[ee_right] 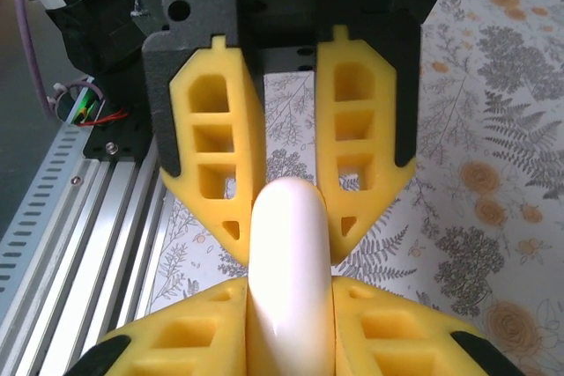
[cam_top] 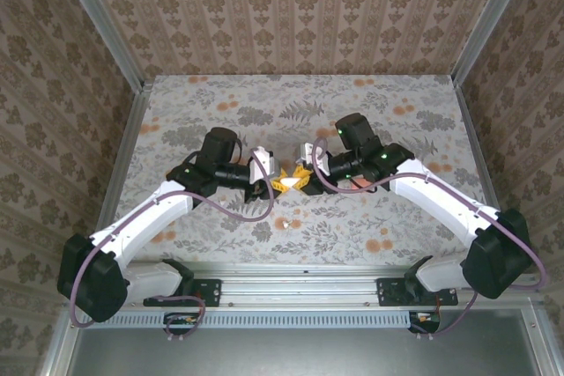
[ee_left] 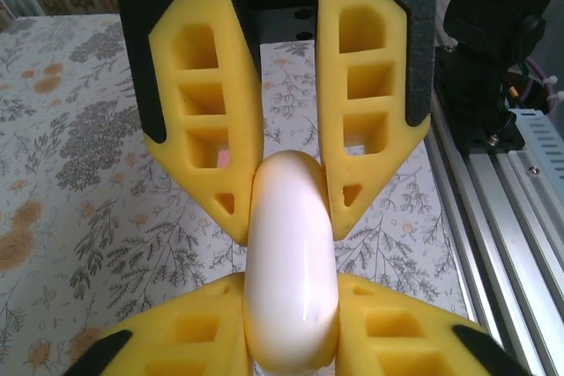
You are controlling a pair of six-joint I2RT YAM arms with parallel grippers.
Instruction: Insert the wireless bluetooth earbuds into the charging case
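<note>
A white pill-shaped charging case [ee_left: 291,217] is held closed above the flowered cloth, between both grippers at the table's middle. My left gripper [ee_left: 291,305] clamps its near end with yellow fingers pressed on both sides. From the opposite side, my right gripper [ee_right: 289,301] is shut on the other end of the case [ee_right: 289,226]. In the top view the two grippers [cam_top: 282,184] [cam_top: 301,178] meet nose to nose over the case [cam_top: 291,181]. A small white piece that looks like an earbud [cam_top: 286,224] lies on the cloth, just nearer the front edge than the grippers.
The aluminium rail [cam_top: 300,286] runs along the front edge with both arm bases on it. Patterned walls [cam_top: 300,15] close the back and sides. A pinkish spot [cam_top: 359,182] shows under the right arm; I cannot tell what it is.
</note>
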